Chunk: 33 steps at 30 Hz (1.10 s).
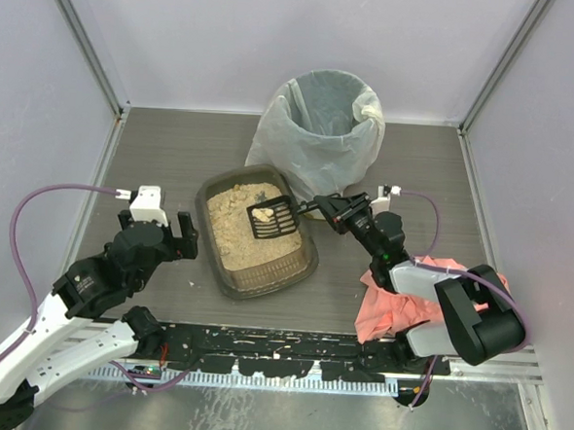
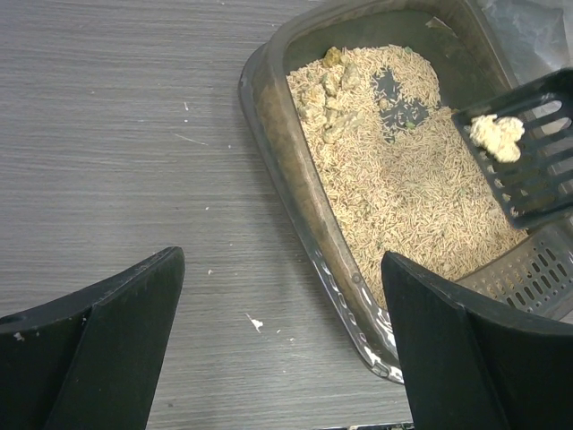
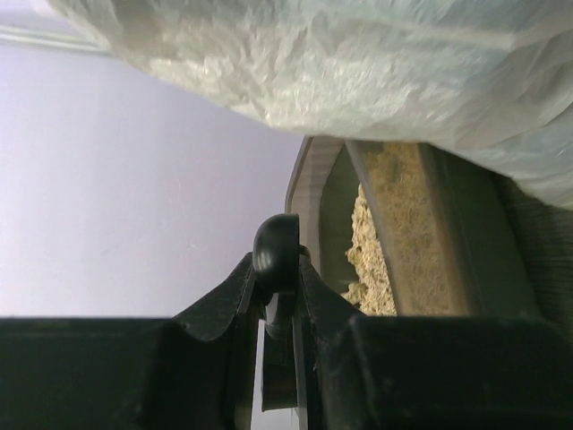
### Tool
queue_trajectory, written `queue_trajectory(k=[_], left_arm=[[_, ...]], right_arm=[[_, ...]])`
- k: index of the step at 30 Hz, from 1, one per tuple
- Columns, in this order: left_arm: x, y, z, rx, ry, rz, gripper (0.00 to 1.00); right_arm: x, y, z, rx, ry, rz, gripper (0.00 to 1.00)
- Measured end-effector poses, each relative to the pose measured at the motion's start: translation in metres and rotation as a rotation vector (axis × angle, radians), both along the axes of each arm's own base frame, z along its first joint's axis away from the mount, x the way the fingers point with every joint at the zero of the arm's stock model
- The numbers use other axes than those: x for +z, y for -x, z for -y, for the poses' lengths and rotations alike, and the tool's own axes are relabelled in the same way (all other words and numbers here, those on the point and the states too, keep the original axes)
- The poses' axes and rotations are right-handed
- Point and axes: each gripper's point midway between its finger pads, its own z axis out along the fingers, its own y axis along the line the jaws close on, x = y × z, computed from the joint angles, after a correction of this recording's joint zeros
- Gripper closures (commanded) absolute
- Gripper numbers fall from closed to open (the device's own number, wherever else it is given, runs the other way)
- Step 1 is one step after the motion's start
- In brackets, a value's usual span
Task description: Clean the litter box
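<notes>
Claw of left arm (image 2: 282, 258) hangs well above the grey wood-grain table (image 1: 164, 159) on the L side, its two black fingers (image 2: 98, 349) spread wide w/ nothing btwn them, only bare table below. Just R of it, near the table's ctr, sits the shallow rectangular dark grey-brown plastic litter box (image 1: 268, 280) w/ rounded corners. It's flat on the table, apart from the left claw. Tan sandy granules (image 2: 403, 197) cover most of its floor, w/ lumpier bits heaped twd the far-L corner (image 2: 327, 90) and a small dark bare patch near the far end. Over the R half of the litter box is a black slotted plastic scoop (image 1: 272, 219) carrying a pale clump (image 2: 495, 136) on its slots; can't tell if the scoop's underside touches the granules. Behind the litter box, at its far-R corner, stands a tall round bin lined w/ a white plastic bag (image 1: 273, 126); the bag hangs very close to the box rim, contact unclear. Right claw (image 1: 331, 206) is pressed together on the scoop handle, the wrist view showing the rounded black handle end (image 3: 276, 242) pinched btwn its fingers. Further R, a crumpled pink cloth (image 1: 398, 305) lies under the right arm.
</notes>
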Motion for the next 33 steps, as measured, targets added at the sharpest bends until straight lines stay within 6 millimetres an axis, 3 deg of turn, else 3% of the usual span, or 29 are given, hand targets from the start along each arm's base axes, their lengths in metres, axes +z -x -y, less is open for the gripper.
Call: queue_trajectory(k=[10,13,19,26,30,33], left_arm=[[0.001,0.004,-0.007,0.011,-0.004,0.005,0.06],[-0.002,0.006,-0.009,0.014,-0.012,-0.007,0.06],[-0.003,0.01,-0.013,0.019,-0.012,-0.012,0.06],[-0.003,0.01,-0.014,0.026,-0.003,-0.012,0.06],[-0.003,0.011,-0.014,0.027,-0.004,-0.012,0.06],[-0.004,0.011,-0.014,0.026,-0.004,-0.013,0.06]], right_arm=[[0.008,0.008,-0.01,0.052,0.038,0.045,0.99],[0.01,0.001,0.002,0.014,0.047,0.06,0.99],[0.017,0.001,0.002,0.026,0.033,0.109,0.99],[0.018,0.002,-0.009,0.064,0.003,0.143,0.99],[0.019,0.0,-0.027,0.111,0.003,0.162,0.99],[0.016,0.002,-0.023,0.104,-0.001,0.163,0.99]])
